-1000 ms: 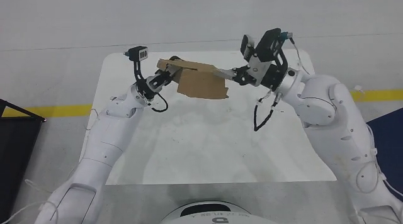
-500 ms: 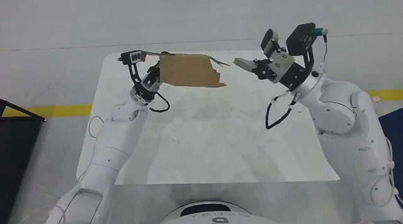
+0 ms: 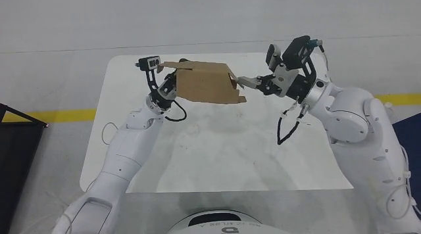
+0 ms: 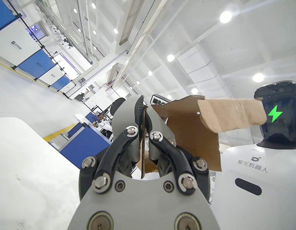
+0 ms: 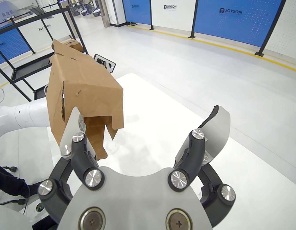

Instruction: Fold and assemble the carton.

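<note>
Though clamped by left end effector (image 4: pixel 143 111), carton (image 3: pixel 209 84) interior mostly hidden.

The carton (image 3: pixel 209 84) hangs above the far part of the counter (image 3: pixel 217 162), clear of its surface, between the two arms. The left tool (image 3: pixel 170 87) is at the carton's left end — that end sits pinched inside it. The right tool (image 3: pixel 253 81) is just beside the carton's right end, spread wide, one side close against the carton's lower edge — contact cannot be told.
</note>
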You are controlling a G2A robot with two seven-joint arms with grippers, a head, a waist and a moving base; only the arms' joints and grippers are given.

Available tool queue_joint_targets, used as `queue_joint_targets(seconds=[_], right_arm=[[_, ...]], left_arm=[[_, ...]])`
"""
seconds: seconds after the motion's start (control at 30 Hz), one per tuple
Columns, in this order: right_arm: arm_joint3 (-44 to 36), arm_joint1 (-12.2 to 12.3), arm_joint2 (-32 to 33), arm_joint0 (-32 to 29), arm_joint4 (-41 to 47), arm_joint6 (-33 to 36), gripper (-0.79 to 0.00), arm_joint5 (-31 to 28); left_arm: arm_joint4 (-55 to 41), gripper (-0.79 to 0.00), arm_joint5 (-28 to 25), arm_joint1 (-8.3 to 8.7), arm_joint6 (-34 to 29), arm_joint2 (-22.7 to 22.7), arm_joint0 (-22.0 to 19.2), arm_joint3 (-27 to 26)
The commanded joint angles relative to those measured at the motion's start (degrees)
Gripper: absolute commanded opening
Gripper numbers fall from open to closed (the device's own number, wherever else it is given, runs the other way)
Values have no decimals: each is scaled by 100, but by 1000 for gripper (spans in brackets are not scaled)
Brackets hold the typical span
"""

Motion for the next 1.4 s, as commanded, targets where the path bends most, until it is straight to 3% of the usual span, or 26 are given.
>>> queue_joint_targets(seconds=[0.0, 0.6, 0.8, 1.13, 1.37], right_arm=[[5, 1, -5, 27, 1, 14, 0, -8], [183, -144, -1223, 1039, -214, 398, 0, -26], [99, -105, -846, 890, -145, 256, 0, 48], [-452, 24, 338, -64, 188, -26, 0, -12], [-784, 50, 279, -61, 337, 209, 0, -390]], left_arm=[[-31, -785, 0, 10, 0, 20, 15, -33], [-393, -785, 0, 125, 0, 412, -85, -42], [-711, -785, 0, 103, 0, 424, -116, 57], [-1380, -785, 0, -56, -1, 540, -57, 278], [-1126, -785, 0, -98, -1, 662, -191, 494]])
